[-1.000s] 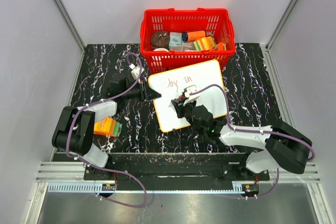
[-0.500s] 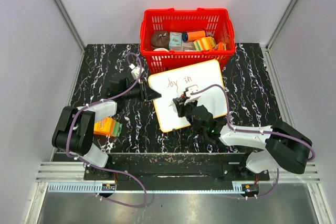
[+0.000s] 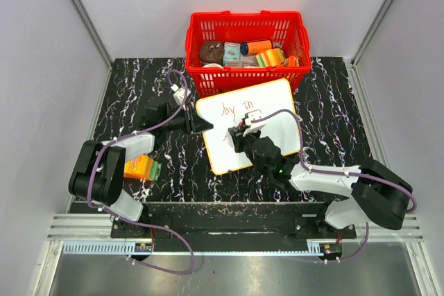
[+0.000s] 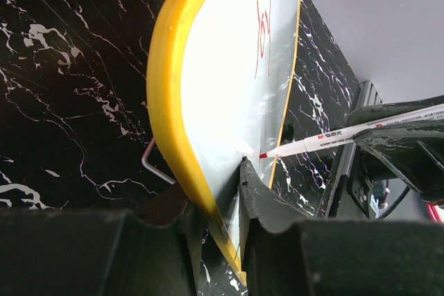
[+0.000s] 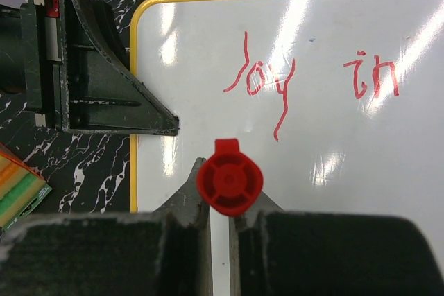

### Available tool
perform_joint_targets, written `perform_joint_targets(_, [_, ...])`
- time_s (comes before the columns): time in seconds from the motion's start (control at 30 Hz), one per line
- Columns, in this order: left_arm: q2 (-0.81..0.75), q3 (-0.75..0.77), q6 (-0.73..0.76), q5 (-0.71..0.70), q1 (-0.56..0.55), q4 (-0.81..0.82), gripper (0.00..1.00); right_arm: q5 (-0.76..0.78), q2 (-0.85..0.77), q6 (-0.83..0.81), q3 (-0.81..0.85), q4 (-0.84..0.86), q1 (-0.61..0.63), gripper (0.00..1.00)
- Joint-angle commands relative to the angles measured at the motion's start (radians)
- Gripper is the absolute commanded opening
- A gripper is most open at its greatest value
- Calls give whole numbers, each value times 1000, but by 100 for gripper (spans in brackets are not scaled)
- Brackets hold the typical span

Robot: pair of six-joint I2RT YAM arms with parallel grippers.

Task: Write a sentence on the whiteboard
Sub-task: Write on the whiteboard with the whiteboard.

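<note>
— How did the whiteboard [image 3: 276, 100] look?
— White, yellow-rimmed, on the black table [image 3: 139, 88] just before the red basket [image 3: 246, 29]. The sentence [image 5: 305, 84], in red, read "joy in". The left gripper [image 3: 201, 125] clamped its left edge.
— And the wrist views?
— The right showed the right gripper [image 5: 220, 202] closed around a red-capped marker [image 5: 229, 184]; the left showed its tip at the board

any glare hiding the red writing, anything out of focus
Right wrist: glare streaks cross the whiteboard, one over "in", yet the writing is legible; the marker cap by the lens looks slightly soft. Left wrist: board edge-on, writing squeezed. Top external: even light, writing tiny.
</note>
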Motion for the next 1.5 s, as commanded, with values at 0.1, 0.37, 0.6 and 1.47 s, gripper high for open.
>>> perform_joint_targets(0.1, [24, -4, 202, -131, -28, -61, 0, -10, 13, -7, 54, -21, -10, 0])
perform_joint_targets(0.37, [22, -2, 202, -131, -28, -61, 0, -60, 29, 30, 46, -53, -10, 0])
perform_joint_targets(0.6, [25, -2, 204, -131, -28, -62, 0, -74, 13, 53, 22, -79, -9, 0])
perform_joint_targets(1.47, [27, -1, 204, -133, -30, -65, 0, 13, -71, 52, -27, -116, -15, 0])
